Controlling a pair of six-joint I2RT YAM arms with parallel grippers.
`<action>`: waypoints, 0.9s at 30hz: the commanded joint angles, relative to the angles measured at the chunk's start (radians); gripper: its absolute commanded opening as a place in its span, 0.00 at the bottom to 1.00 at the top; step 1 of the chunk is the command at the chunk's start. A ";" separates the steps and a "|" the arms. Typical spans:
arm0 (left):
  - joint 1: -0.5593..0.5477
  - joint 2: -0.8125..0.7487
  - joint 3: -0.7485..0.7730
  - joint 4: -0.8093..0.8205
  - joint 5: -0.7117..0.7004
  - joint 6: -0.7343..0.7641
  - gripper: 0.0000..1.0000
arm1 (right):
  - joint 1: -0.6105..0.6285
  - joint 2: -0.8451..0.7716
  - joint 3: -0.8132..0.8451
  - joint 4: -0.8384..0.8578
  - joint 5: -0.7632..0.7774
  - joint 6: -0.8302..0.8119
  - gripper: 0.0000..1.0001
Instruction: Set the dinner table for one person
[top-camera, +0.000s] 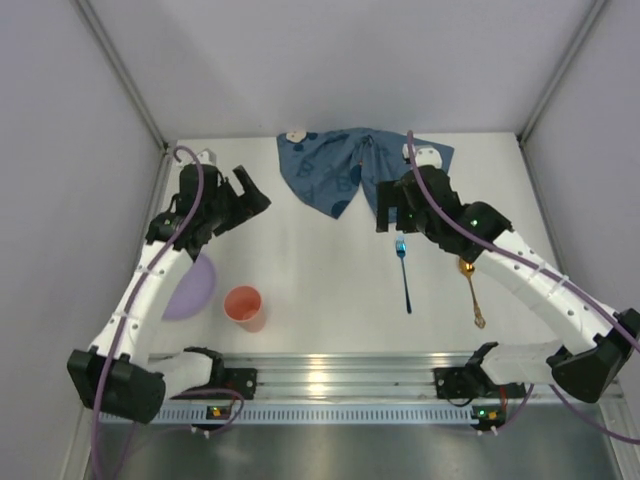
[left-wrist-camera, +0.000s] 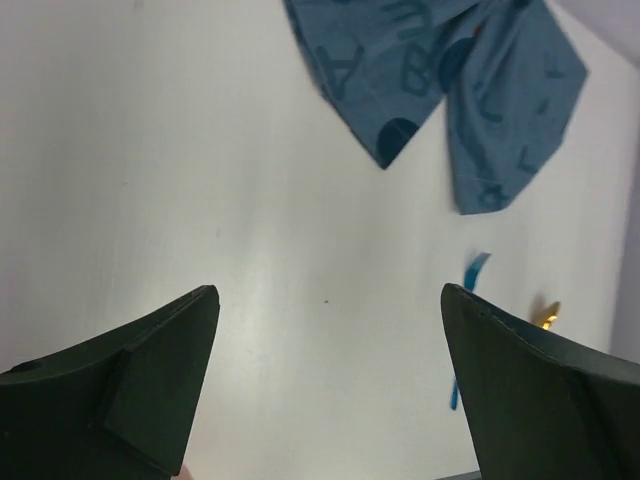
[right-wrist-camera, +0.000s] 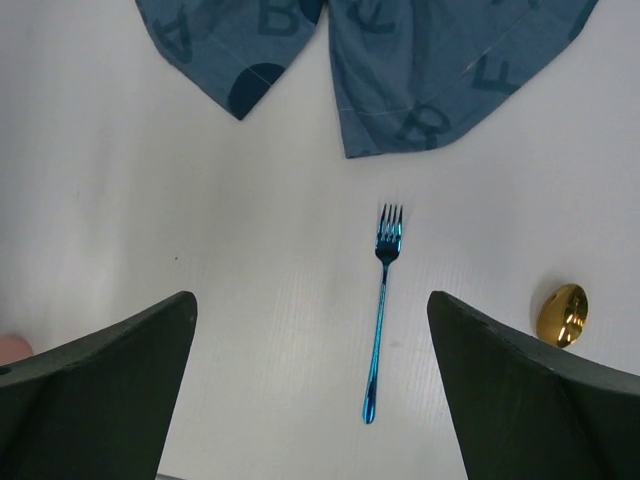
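Outstretched, the left gripper (top-camera: 247, 198) hovered left of the blue placemat (top-camera: 335, 165), jaws apart. The right gripper (top-camera: 388, 212) overhung its near edge, jaws likewise apart.

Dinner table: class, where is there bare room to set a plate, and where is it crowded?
Bare: the middle of the dinner table, between orange cup and blue fork, nearer than the blue cloth. Crowded: the right side, where fork and gold spoon lie close.
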 joint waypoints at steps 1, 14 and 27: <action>-0.006 0.094 0.090 -0.180 -0.140 0.101 0.98 | 0.001 0.020 0.050 -0.081 0.032 0.010 1.00; -0.242 0.478 0.284 -0.015 -0.142 -0.069 0.96 | 0.001 0.038 0.059 -0.120 -0.117 0.073 1.00; -0.312 1.108 0.743 -0.108 -0.268 -0.259 0.92 | 0.003 -0.308 -0.108 -0.288 -0.073 0.292 1.00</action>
